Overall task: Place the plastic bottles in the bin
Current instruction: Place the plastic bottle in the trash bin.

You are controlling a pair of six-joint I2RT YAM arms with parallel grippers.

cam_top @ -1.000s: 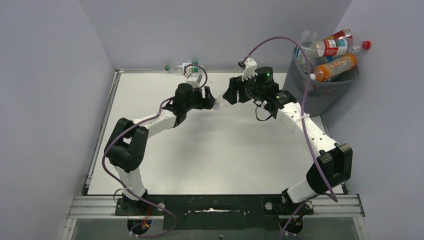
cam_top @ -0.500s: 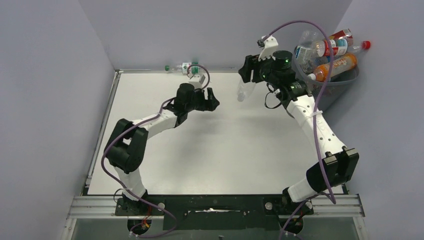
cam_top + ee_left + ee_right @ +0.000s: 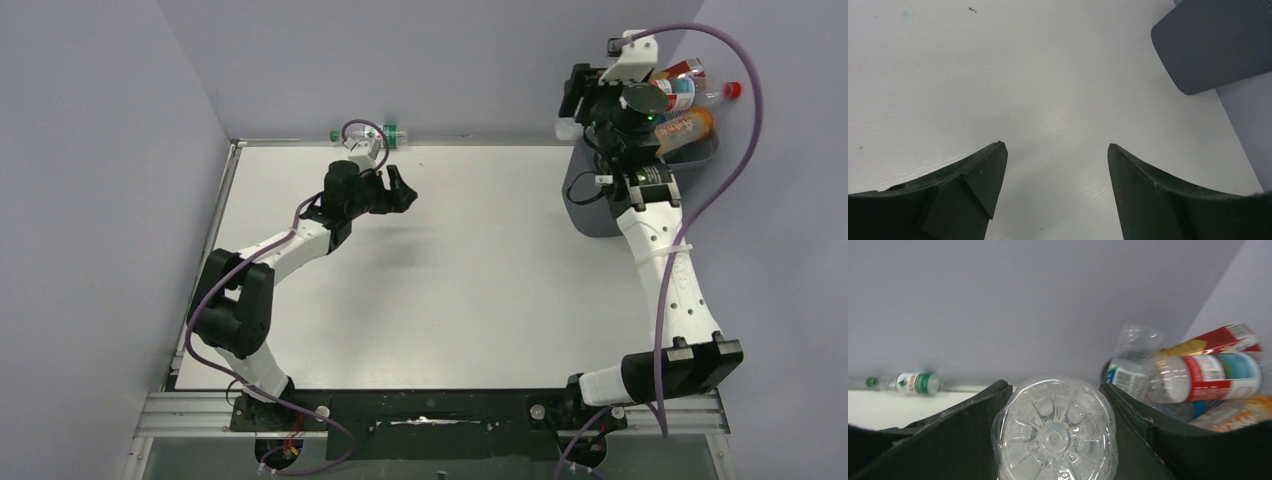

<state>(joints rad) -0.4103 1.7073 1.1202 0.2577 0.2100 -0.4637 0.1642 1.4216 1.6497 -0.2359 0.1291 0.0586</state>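
Observation:
My right gripper [image 3: 572, 112] is shut on a clear plastic bottle [image 3: 567, 129], held high at the left edge of the dark grey bin [image 3: 590, 200] in the back right corner. In the right wrist view the bottle's ribbed base [image 3: 1054, 432] faces the camera, squeezed between both fingers. Several bottles are piled in the bin: an orange one [image 3: 690, 130], a red-labelled one [image 3: 1213, 374] and a crumpled clear one [image 3: 1135, 347]. A green-labelled bottle [image 3: 372, 133] lies at the table's back edge. My left gripper [image 3: 400, 190] hangs open and empty over the white table [image 3: 998, 75].
Grey walls close in the table on the left, back and right. The bin's mesh side [image 3: 1218, 45] shows at the upper right of the left wrist view. The right arm's purple cable [image 3: 745, 120] loops over the bin.
My right arm has carried the clear bottle from beside the left gripper at mid-table up and right to the bin. The left gripper has moved only a little, staying open.

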